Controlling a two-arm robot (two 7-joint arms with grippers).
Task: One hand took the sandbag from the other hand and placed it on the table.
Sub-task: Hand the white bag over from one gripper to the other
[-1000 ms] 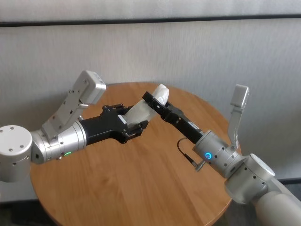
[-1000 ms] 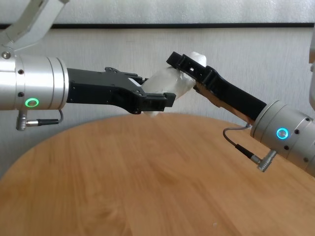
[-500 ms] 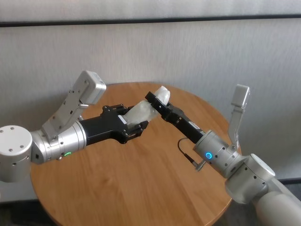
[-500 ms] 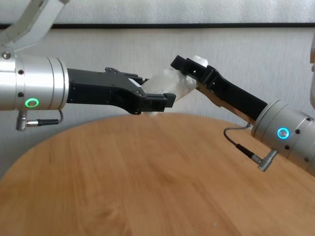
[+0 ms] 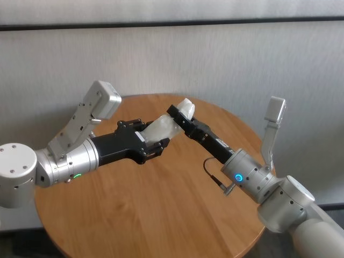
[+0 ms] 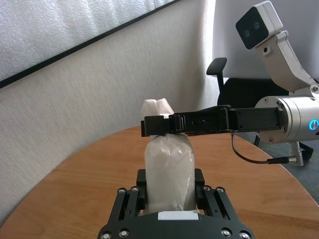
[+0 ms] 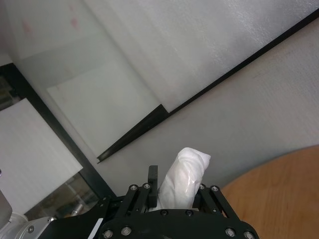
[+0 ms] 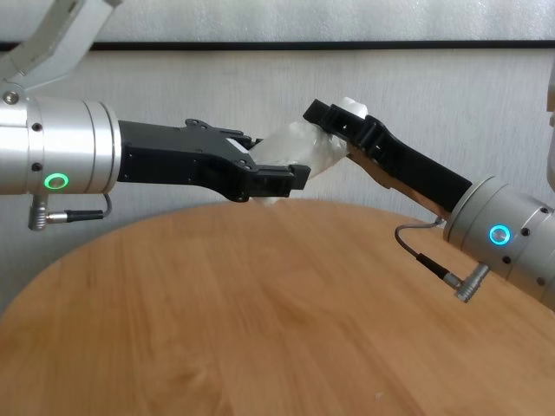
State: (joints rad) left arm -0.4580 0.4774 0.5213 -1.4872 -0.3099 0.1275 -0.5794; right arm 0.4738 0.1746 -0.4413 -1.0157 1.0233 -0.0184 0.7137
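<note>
The white sandbag [image 5: 161, 128] hangs in the air above the round wooden table [image 5: 150, 209], slanting up to the right. My left gripper [image 5: 153, 135], green ring light, is shut on its lower end; its fingers [image 6: 142, 183] flank the bag [image 6: 168, 169]. My right gripper [image 5: 180, 115], cyan-blue ring light, is clamped across the bag near its upper end, and the bag pinches in there [image 6: 168, 133]. The bag's tip [image 7: 187, 167] sticks out past the right fingers. In the chest view both grippers [image 8: 277, 173] [image 8: 334, 117] meet over the table's far edge.
A grey textured wall with a dark stripe stands behind the table. A black office chair [image 6: 234, 89] stands beyond the table's right side. Each wrist carries a raised white camera bracket [image 5: 99, 102] [image 5: 273, 121].
My right gripper has closed further on the bag's upper end. The left gripper and the bag have stayed in place.
</note>
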